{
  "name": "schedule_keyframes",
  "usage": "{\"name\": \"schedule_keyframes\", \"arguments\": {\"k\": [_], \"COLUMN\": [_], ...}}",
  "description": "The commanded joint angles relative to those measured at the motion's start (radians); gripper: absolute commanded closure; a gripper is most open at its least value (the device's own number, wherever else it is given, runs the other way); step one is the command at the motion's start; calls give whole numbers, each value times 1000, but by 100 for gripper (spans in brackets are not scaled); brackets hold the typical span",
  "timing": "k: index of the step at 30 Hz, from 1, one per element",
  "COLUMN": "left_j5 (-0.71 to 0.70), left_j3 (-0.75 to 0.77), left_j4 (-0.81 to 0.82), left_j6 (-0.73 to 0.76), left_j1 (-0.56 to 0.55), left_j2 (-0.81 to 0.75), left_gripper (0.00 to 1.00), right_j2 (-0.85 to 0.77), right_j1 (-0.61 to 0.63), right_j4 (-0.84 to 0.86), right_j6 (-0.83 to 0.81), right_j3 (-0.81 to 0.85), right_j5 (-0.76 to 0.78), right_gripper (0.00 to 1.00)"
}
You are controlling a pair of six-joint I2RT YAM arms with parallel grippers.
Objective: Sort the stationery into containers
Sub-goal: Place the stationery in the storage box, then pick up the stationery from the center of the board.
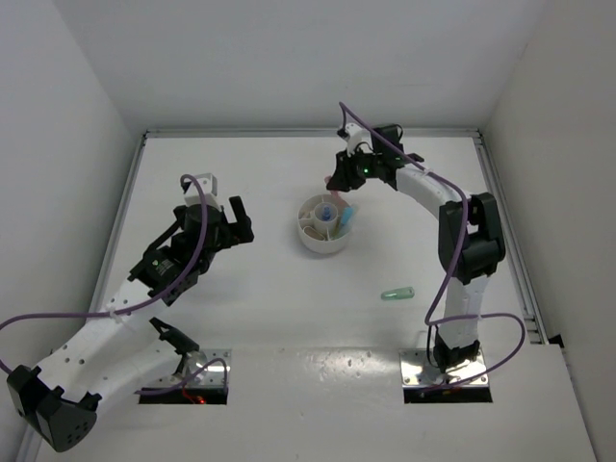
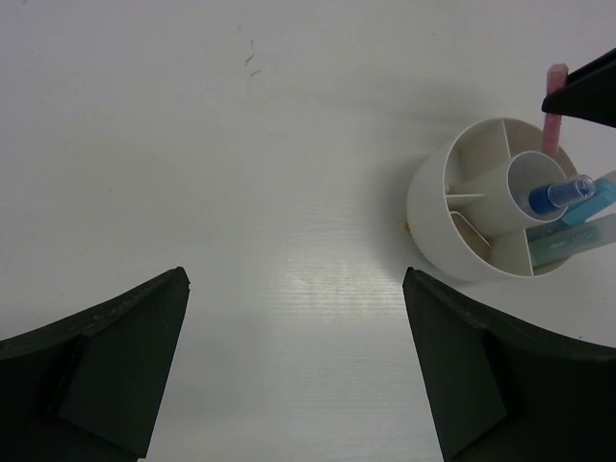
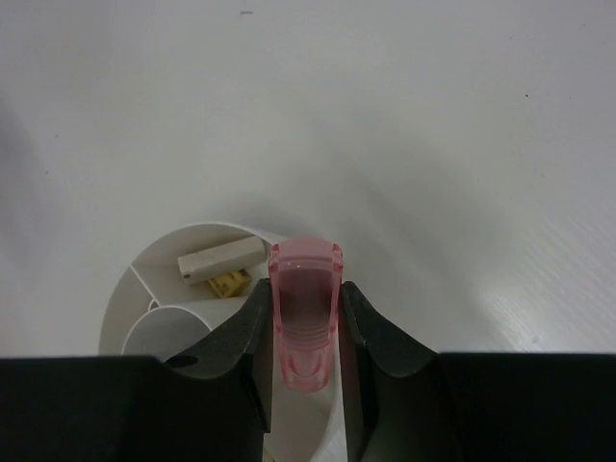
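A round white bowl [image 1: 313,234] [image 2: 433,217] [image 3: 144,279] with inner walls stands mid-table. My right gripper [image 1: 333,185] [image 3: 305,306] hangs over its far rim, shut on a pink marker [image 3: 305,308] [image 2: 554,115] that points down at the bowl. In the bowl I see a blue-clear pen [image 2: 558,192] in the middle tube, light blue markers [image 2: 577,231] [image 1: 345,218], a whitish eraser [image 3: 221,260] and a yellowish one [image 3: 229,283]. A green marker [image 1: 397,293] lies on the table to the bowl's right. My left gripper [image 1: 223,223] [image 2: 295,289] stands open and empty, left of the bowl.
White walls enclose the table on the left, far and right sides. The right arm's elbow [image 1: 470,236] rises right of the bowl. Purple cables loop off both arms.
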Motion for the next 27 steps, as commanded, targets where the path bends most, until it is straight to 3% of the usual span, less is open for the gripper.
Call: {"name": "schedule_keyframes", "arguments": {"k": [1,6,11,16,18,19,21,22,23,24,25,26,27], "left_j5": [7,7,7,7,7,7,7,7,7,7,7,16,16], "left_j3": [0,0,0,0,0,0,0,0,0,10,10,32,41], "left_j4": [28,28,28,28,37,37,37,46,46,56,56,56,56], "left_j6": [14,14,14,14,14,14,14,25,25,25,25,25,25], "left_j1": [9,9,9,9,9,9,9,9,9,9,9,9,18], "left_j2": [-16,-16,-16,-16,-16,-16,-16,-16,-5,7,16,27,52], "left_gripper": [0,0,0,0,0,0,13,22,37,77,94,100,100], "right_j2": [-14,-14,-14,-83,-158,-190,-265,-341,-379,-412,-472,-498,-517], "right_j1": [-2,-2,-2,-11,-11,-11,-11,-11,-11,-11,-11,-11,-20], "right_j4": [2,-70,-104,-85,-65,-56,-38,-38,-38,-59,-88,-129,-193], "right_j6": [-39,-87,-113,-113,-124,-137,-177,-191,-218,-244,-287,-338,-472], "right_j3": [3,21,21,21,3,-8,-49,-84,-105,-126,-163,-180,-191], "right_j5": [-13,-31,-40,-28,22,77,154,250,306,350,404,414,397], "right_gripper": [82,61,46,45,50,58,77,100,100,100,100,100,100]}}
